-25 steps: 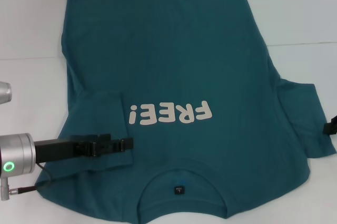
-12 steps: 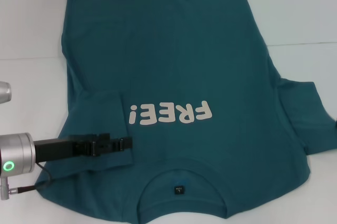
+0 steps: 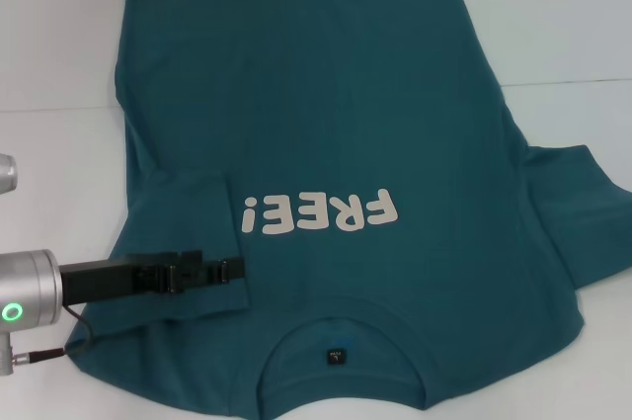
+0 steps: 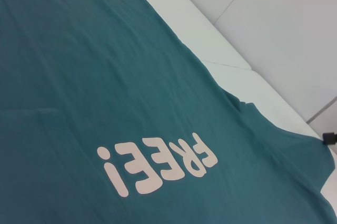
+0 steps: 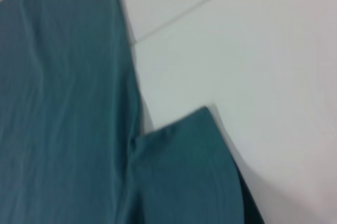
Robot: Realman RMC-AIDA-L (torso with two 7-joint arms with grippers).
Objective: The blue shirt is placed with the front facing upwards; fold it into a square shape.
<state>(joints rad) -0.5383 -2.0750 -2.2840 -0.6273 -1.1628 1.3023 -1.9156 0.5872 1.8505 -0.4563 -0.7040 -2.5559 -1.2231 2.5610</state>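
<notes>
Lying front-up across the white table [image 3: 563, 25], the blue shirt [image 3: 336, 114] looks light, limp and easily wrinkled; its left sleeve is folded inward under the left gripper [image 3: 235, 270], whose grip cannot be told; best held at hem or sleeve edges.

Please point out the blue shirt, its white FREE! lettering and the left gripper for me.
blue shirt [image 3: 346, 94]: head view, on the plain chest fabric.
FREE! lettering [image 3: 318, 211]: head view, on the middle letters.
left gripper [image 3: 232, 270]: head view, at the fingertips over the folded-in sleeve.
</notes>
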